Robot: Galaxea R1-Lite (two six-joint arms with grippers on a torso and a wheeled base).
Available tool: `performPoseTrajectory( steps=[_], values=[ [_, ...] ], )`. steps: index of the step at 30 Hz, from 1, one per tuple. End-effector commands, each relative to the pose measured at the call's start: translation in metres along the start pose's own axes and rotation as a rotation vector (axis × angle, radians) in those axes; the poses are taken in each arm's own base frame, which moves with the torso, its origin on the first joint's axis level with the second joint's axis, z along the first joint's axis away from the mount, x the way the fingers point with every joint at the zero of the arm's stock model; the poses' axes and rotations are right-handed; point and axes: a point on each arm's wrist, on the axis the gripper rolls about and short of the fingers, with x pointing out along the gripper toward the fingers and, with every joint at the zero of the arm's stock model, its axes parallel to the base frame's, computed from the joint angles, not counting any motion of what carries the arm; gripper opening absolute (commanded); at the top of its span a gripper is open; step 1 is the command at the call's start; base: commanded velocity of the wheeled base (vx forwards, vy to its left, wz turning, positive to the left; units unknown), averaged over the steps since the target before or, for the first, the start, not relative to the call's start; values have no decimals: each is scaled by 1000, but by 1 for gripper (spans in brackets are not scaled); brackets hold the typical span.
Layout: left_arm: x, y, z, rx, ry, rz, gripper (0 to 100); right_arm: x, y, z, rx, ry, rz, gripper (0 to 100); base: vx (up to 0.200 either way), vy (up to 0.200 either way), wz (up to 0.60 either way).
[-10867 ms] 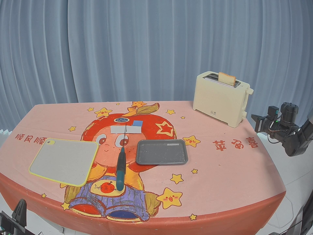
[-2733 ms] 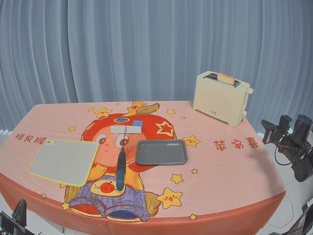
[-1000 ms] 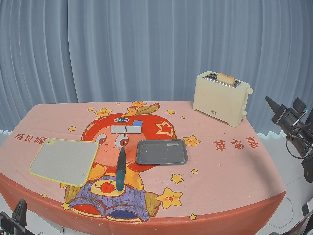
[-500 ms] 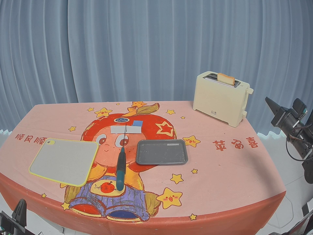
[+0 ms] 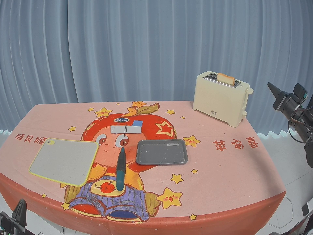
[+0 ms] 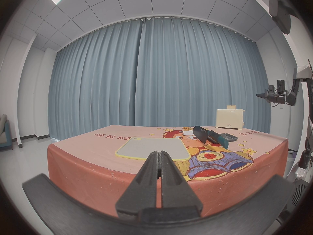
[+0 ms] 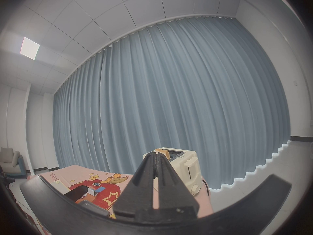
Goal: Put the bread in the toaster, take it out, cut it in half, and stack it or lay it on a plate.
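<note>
- Down at the near left corner, below the table's edge, the left gripper (image 6: 159, 155) hangs with its jaws pressed together tip to tip, touching only each other. It is well apart from everything on the table.
- On the left part of the pink cartoon tablecloth (image 5: 228, 167) lies a grey cutting board (image 5: 63, 160) with a yellow rim. It lies flat and slightly skewed, close to the near edge.
- Just right of the board, not touching it, lies the knife (image 5: 121, 167). Its teal handle points to the near side, and its dark blade runs toward the far side.
- At the blade's far tip sit a white card (image 5: 119, 129) and a small blue card (image 5: 137, 123), close together on the cloth.
- Right of the knife, near the table's middle, a dark grey rectangular tray (image 5: 162, 152) lies flat with its long side running left to right.
- Farther right, at the far right corner of the table, stands the cream toaster (image 5: 221, 103).
- The bread (image 5: 226, 78) sits in the toaster's top slot, and only its browned upper edge pokes out.
- Beyond the table's right edge, the right gripper (image 5: 273, 89) is held up at about the height of the toaster's top. Its tips point left toward the toaster and stay clear of it. Its jaws are closed flat against each other, pinching nothing.
</note>
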Motion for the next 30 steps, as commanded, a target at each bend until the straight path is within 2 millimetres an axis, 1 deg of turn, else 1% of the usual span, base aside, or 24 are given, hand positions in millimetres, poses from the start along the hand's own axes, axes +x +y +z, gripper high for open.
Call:
performPoseTrajectory(
  steps=[1, 6, 7, 11, 13, 15, 16, 24, 27, 30],
  values=[
    [1, 0, -5, 0, 13, 1, 0, 10, -5, 11, -9, -13, -2, 0, 0, 0, 0],
    [1, 0, -5, 0, 13, 1, 0, 18, -9, 18, -28, 14, 4, 0, 0, 0, 0],
    [1, 0, -5, 0, 13, 1, 0, 24, -11, 21, -49, 28, 0, 0, 0, 0, 0],
    [1, 0, -5, 0, 13, 1, 0, 35, -12, 27, -78, 47, -7, 0, 0, 0, 0],
    [1, 0, -5, 0, 13, 1, 0, 44, -13, 31, -87, 45, -8, 0, 0, 0, 0],
    [1, 0, -5, 0, 13, 1, 0, 48, -16, 32, -89, 41, -15, 0, 0, 0, 0],
    [1, 0, -5, 0, 13, 1, 0, 51, -22, 33, -93, 36, -31, 0, 0, 0, 0],
    [1, 0, -5, 0, 13, 1, 0, 51, -36, 36, -103, 19, -71, 0, 0, 0, 0],
    [1, 0, -5, 0, 13, 1, 0, 52, -37, 36, -102, 19, -72, 0, 0, 0, 0],
    [1, 0, -5, 0, 13, 1, 0, 57, -40, 27, -97, 41, -76, 0, 0, 0, 0]
  ],
)
